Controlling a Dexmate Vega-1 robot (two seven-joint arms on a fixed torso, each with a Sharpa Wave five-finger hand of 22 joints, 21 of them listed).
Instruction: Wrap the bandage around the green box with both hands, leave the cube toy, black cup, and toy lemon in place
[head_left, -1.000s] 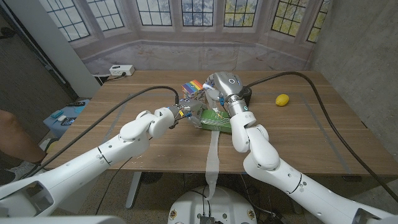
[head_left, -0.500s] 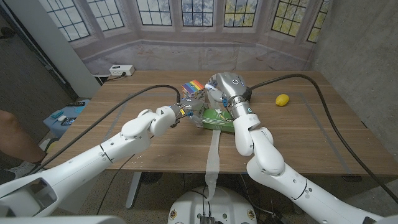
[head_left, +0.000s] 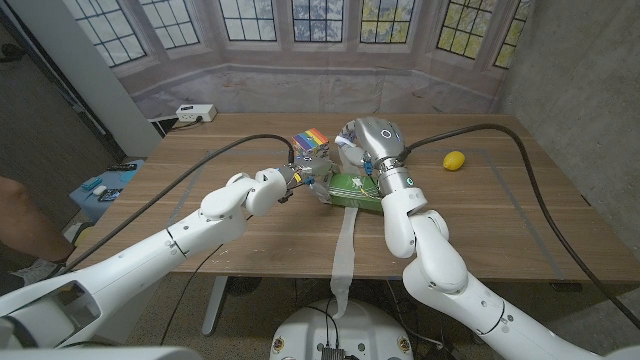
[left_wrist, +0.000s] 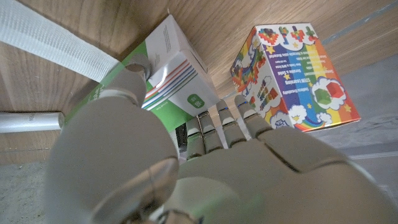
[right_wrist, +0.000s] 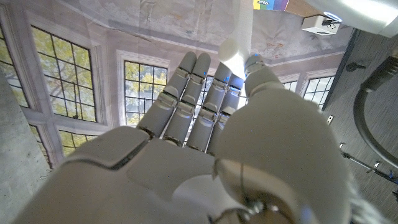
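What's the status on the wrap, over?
Left robot hand grips green box. Right robot hand pinches bandage above it; tail hangs off table edge. Cube toy crowds the box; lemon well clear.

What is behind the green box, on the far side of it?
Behind the green box stands the rainbow cube toy, apart from it. The right hand covers the rest; the black cup cannot be seen.

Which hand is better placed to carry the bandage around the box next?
The right hand: it already pinches the bandage above the box. The left hand is busy steadying the box's end.
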